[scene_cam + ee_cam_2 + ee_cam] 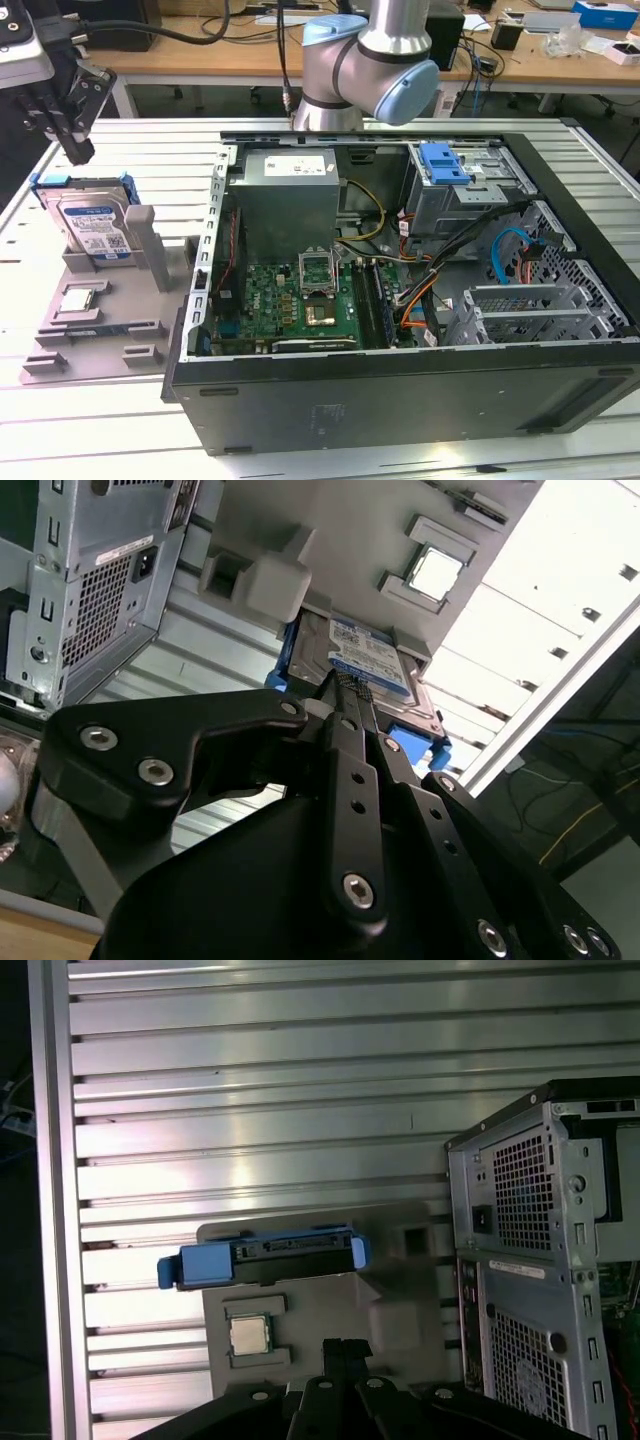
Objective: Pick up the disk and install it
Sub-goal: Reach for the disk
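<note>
One disk (pixel 95 225) stands on edge in a grey holder (pixel 115 300) on the slotted surface (pixel 60 430), directly beneath the tool (pixel 80 150), near its tips but apart from them. In both wrist views the tool's fingers (pixel 350 705) are drawn narrow, almost together, gripping nothing, with the disk just beyond them. An open computer case (pixel 400 390) lies well apart from the tool, past the holder.
</note>
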You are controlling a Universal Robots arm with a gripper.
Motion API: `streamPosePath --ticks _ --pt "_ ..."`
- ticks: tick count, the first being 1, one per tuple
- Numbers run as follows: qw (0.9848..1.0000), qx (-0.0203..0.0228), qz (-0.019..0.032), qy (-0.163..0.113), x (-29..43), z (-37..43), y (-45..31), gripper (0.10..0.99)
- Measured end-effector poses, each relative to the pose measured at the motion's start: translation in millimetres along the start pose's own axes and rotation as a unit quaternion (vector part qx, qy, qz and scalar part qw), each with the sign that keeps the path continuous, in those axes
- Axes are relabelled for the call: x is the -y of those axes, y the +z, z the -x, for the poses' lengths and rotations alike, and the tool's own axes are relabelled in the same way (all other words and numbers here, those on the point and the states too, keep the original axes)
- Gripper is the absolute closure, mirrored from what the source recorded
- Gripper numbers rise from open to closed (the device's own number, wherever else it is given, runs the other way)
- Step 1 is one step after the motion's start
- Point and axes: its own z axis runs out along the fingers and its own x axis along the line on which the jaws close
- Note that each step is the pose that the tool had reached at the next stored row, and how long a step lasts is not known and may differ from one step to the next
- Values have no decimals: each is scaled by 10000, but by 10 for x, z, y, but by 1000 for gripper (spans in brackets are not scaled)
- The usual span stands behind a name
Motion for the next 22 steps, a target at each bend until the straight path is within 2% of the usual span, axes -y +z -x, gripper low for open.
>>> streamPosePath --ticks 22 --pt "10000 0 0 0 22 -299 -7 980"
